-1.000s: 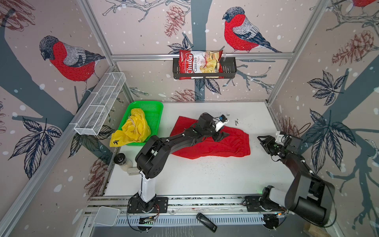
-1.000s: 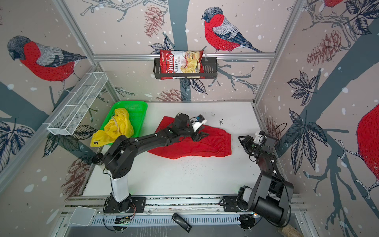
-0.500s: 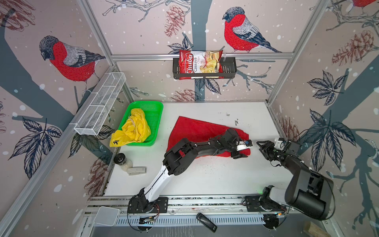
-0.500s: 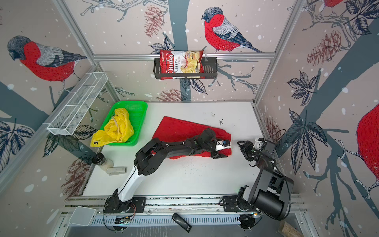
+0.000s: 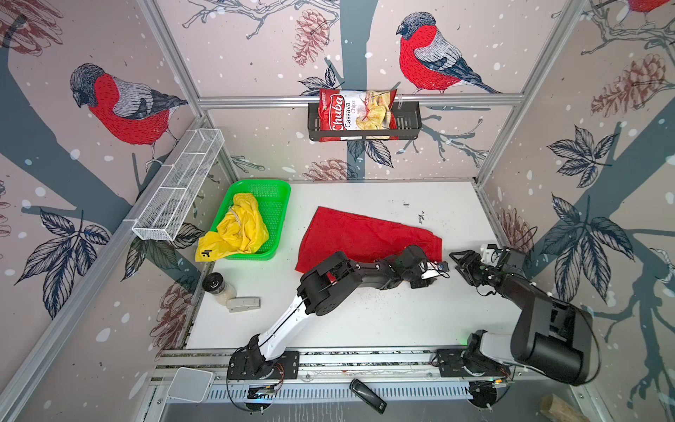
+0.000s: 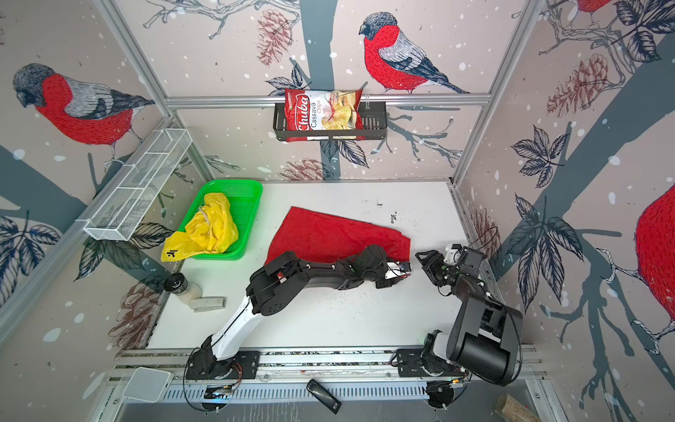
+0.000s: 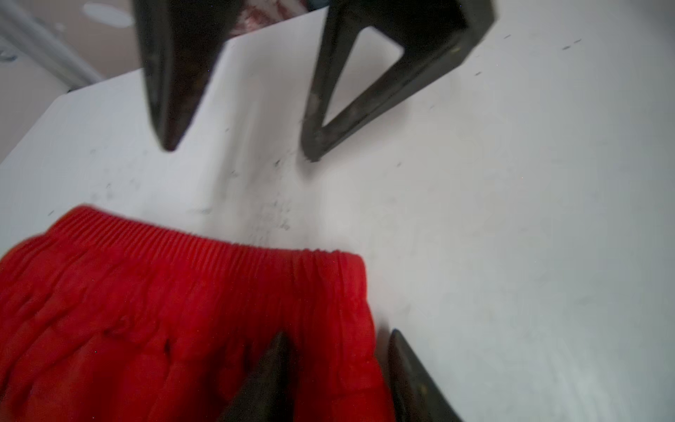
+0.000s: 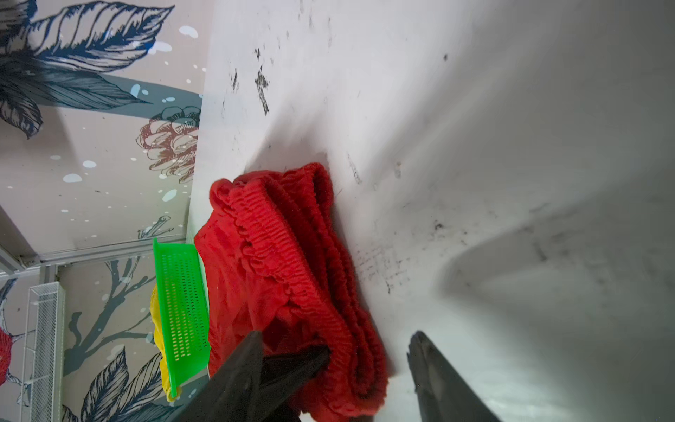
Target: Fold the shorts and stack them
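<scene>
Both spread: left gripper (image 7: 336,334), newly arrived, straddles the 3 o'clock waistband corner of the red shorts (image 5: 358,234); right gripper (image 7: 241,153) empty; folding grasp likely next.

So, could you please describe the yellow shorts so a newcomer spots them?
Find the green basket at the far left corner of the table. The yellow shorts lie crumpled in it, one leg spilling over its near rim. Unlike the red shorts spread out nearby, they carry a small black mark.
</scene>
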{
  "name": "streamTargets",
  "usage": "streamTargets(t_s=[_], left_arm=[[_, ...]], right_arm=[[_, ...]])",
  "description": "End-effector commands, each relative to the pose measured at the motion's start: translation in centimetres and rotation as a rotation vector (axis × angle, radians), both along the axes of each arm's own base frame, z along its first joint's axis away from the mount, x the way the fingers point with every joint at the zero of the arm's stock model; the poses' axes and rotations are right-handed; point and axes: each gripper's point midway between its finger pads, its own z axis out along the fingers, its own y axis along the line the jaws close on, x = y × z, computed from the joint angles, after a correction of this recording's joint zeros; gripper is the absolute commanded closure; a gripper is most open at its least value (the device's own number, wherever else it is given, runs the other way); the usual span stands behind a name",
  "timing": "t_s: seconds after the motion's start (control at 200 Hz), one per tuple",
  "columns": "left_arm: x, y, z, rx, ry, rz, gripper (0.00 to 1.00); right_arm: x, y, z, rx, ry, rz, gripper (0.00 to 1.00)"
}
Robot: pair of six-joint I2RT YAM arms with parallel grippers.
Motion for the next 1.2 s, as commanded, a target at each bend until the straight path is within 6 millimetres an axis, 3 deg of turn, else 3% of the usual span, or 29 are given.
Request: streamTargets(t_s=[0.0,0.135,0.27,0.37,0.495,0.705,0.901,0.981,1.031,1.086,1.141,1.196], left_arm=[[1.6,1.4,1.6,-0.049,-0.014,0.137,0.73],[0.1,1.1,5.4,-0.174,0.020,0.072,0.86],[-1.2,1.4,8.5,-0.309,0.081,-0.002,0.89],[-1.1,2.1,10.0,-0.402,0.127,-0.019,0.91],[-0.8,2.7,10.3,-0.455,0.167,-0.024,0.94],[-1.0,2.7,10.1,-0.459,0.170,-0.033,0.94],[-2.2,2.6,8.4,-0.369,0.114,-0.075,0.94],[-2.6,2.6,8.2,-0.349,0.112,-0.077,0.90],[-2.5,2.9,8.5,-0.360,0.118,-0.064,0.81],[-2.2,3.2,9.2,-0.374,0.121,-0.041,0.65],[-1.6,3.7,10.0,-0.392,0.133,0.000,0.55],[-0.6,4.4,11.2,-0.416,0.152,0.066,0.53]], right_arm=[[0.4,1.0,0.0,0.027,-0.011,0.040,0.33],[0.9,2.5,0.3,0.131,-0.016,0.072,0.32],[1.2,4.3,1.3,0.184,-0.029,0.116,0.22],[1.2,4.9,1.8,0.225,-0.026,0.117,0.17],[1.1,5.5,1.6,0.263,-0.002,0.108,0.16],[1.4,8.3,2.1,0.345,-0.008,0.146,0.16],[2.6,9.3,2.8,0.359,-0.036,0.167,0.18],[3.0,9.3,2.4,0.347,-0.026,0.172,0.26],[3.1,9.0,1.4,0.299,0.010,0.166,0.48],[3.0,8.0,0.2,0.191,0.056,0.154,0.62],[2.8,7.1,-0.5,0.097,0.090,0.151,0.69],[2.5,6.1,-0.6,0.037,0.111,0.145,0.72]])
